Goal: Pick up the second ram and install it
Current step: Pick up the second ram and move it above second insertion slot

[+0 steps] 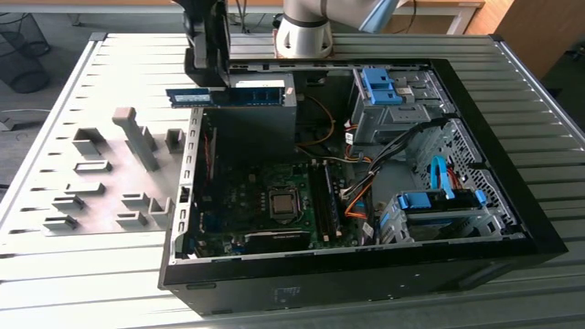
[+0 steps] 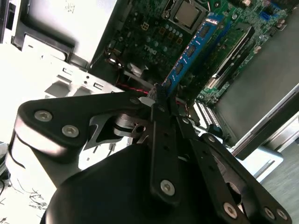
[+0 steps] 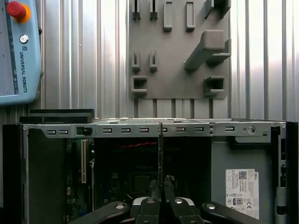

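Blue-green board, thin and flat: the second ram (image 1: 246,96) hangs crosswise from the gripper (image 1: 216,86) above the far edge of the open computer case (image 1: 539,233). The jaws are drawn in tight on the stick's two flat faces, with no gap showing at the fingertips in the second wrist view.

The step in hand looks like carrying the stick in over the motherboard (image 1: 242,199) towards the memory slots (image 1: 322,202). Doing it well probably means keeping the stick's long edge level and turning it so that it lines up with the slot below the jaws. A tilted stick would likely catch at one end. The pinch is narrow against the length of the board, so slow motion should help stop it pivoting in the grip. The orange cables (image 1: 352,195) beside the slots deserve a wide berth.

Relative to the jaws, the second ram (image 2: 189,53) sits directly between them and projects beyond the fingertips of the gripper (image 2: 161,93). A longer part reaches out to one side than to the other. In the first wrist view it shows edge-on, a thin dark line (image 3: 160,149) running straight out from the gripper (image 3: 161,185) over the case interior. Beyond the case wall lies the grey holder plate (image 3: 177,46).
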